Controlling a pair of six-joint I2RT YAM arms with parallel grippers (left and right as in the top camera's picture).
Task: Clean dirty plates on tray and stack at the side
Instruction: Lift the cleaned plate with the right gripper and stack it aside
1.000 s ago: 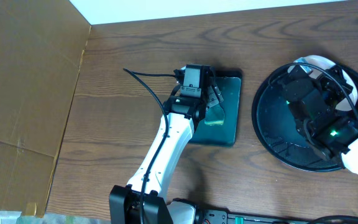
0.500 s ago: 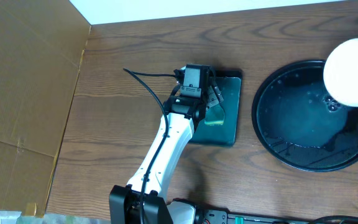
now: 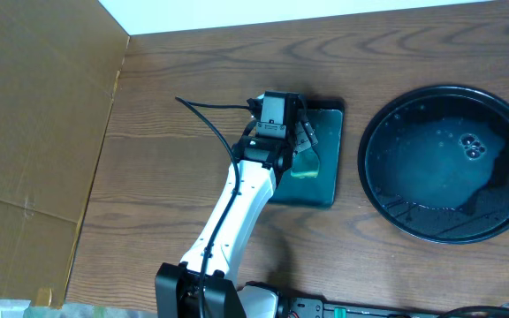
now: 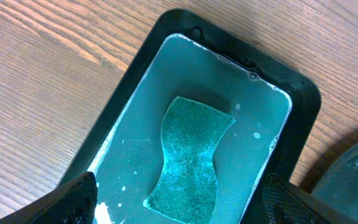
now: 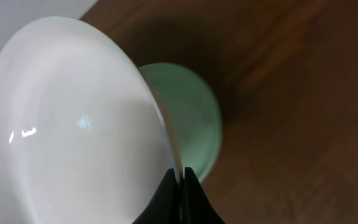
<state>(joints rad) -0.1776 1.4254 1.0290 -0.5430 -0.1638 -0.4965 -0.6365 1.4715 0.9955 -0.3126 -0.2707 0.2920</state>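
My right hand (image 5: 180, 179) is pressed together on the rim of a white plate (image 5: 73, 118), with the thin edge caught between the two fingertips. The plate stands tilted up on edge above the hand and fills the left of the wrist view. Its face looks clean as far as I can see. Just behind it a second plate (image 5: 201, 118), pale green in the shade, lies flat on the desk (image 5: 291, 93). I cannot tell whether the two touch. The overhead camera catches neither that hand nor its plate. There the round black tray (image 3: 414, 177) sits wet with droplets at the desk's right side. My left hand (image 4: 182, 198) hangs spread wide above the teal tray (image 4: 135, 118), its fingers on either side of the sponge (image 4: 191, 155) and apart from it.
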